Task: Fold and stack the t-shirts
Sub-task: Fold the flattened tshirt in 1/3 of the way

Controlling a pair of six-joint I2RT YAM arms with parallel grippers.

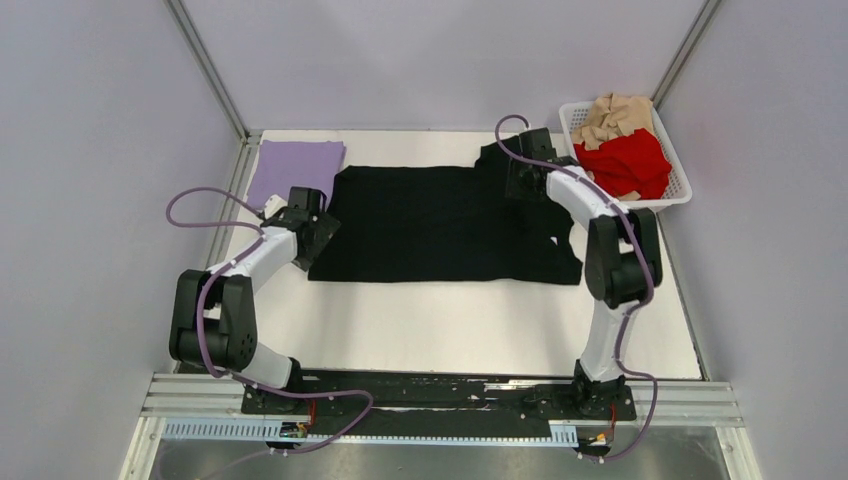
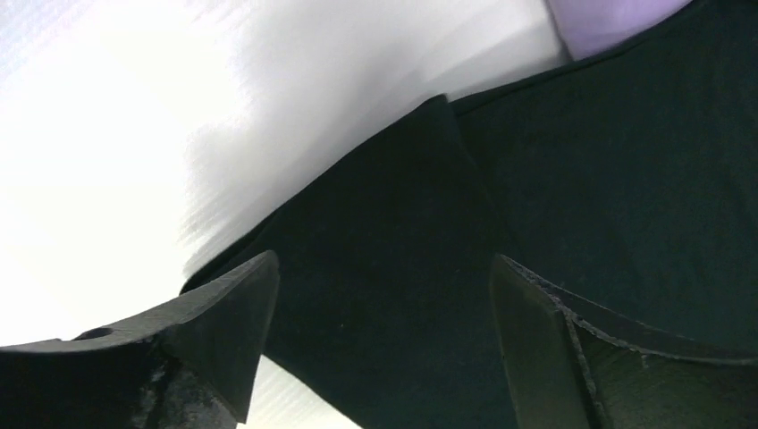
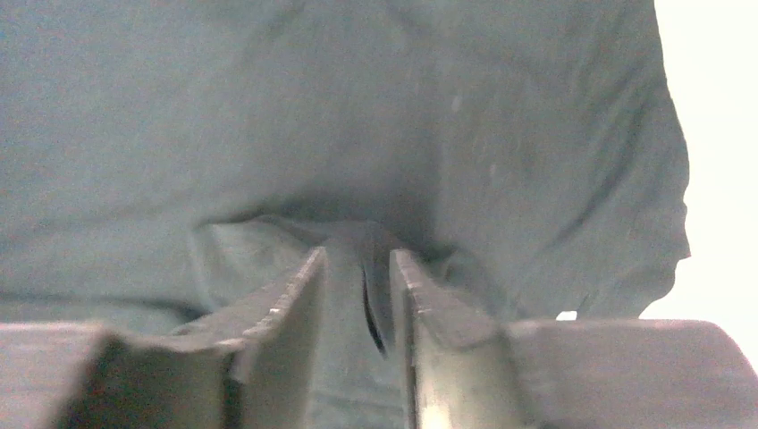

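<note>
I count four soft cloth t-shirts in all: one large black cloth t-shirt (image 1: pixel 430 225) and one lavender cloth t-shirt (image 1: pixel 290 168) on my single white tabletop (image 1: pixel 450 330), plus one red cloth t-shirt (image 1: pixel 628 162) and one tan cloth t-shirt (image 1: pixel 615 118), both in the one white plastic lattice basket (image 1: pixel 668 202).

Left gripper (image 2: pixel 383 268) hangs low with its jaws wide apart, right over the black t-shirt (image 2: pixel 581 179). The dark cloth lies flat, one folded edge running up to a point against the bright white table (image 2: pixel 107 134). A lavender shirt (image 2: pixel 608 18) peeks in at the top right corner.
</note>
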